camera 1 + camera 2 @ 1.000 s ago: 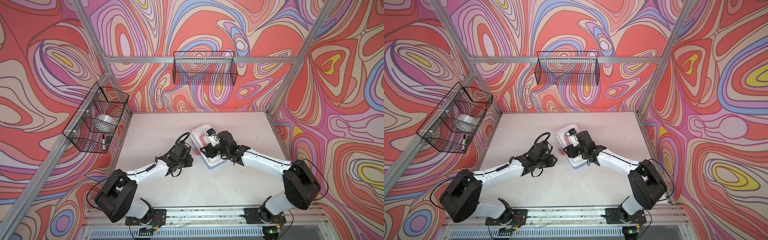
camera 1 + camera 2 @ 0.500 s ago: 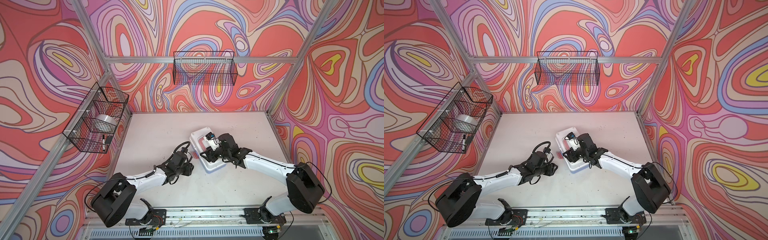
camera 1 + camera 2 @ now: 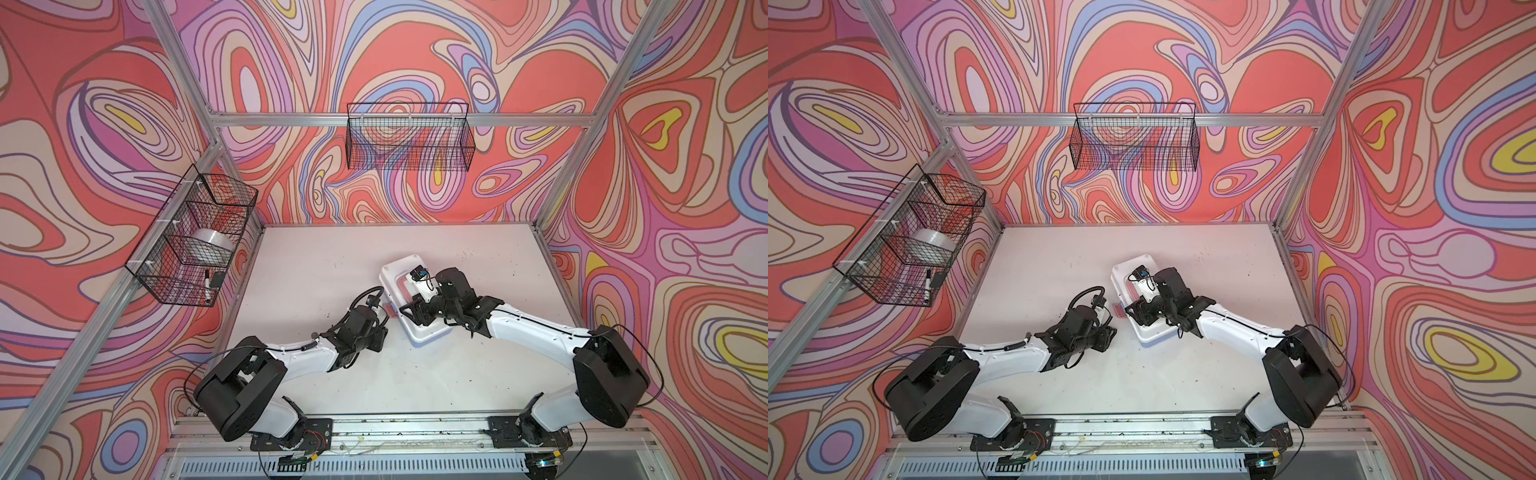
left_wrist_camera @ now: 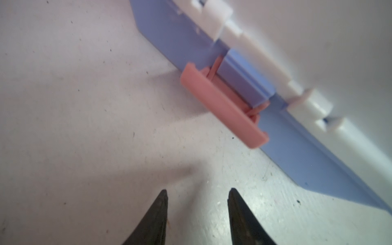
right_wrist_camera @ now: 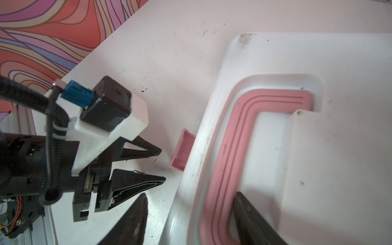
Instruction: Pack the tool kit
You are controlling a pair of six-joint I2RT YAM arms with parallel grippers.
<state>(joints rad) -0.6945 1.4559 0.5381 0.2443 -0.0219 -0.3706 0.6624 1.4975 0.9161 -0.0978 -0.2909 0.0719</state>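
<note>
Toolbox lying closed, left gripper low facing pink latch, jaws apart, right gripper spread astride its edge, one toolbox, two wire baskets.

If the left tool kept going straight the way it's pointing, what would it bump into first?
Most likely the pink latch sticking out from the side of the tool kit. The left tool is open and aimed roughly at it.

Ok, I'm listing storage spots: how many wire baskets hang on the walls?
2. The left-wall basket hangs from the side rail, divided into compartments; the back-wall basket hangs from the rear rail. None seems hidden.
</note>
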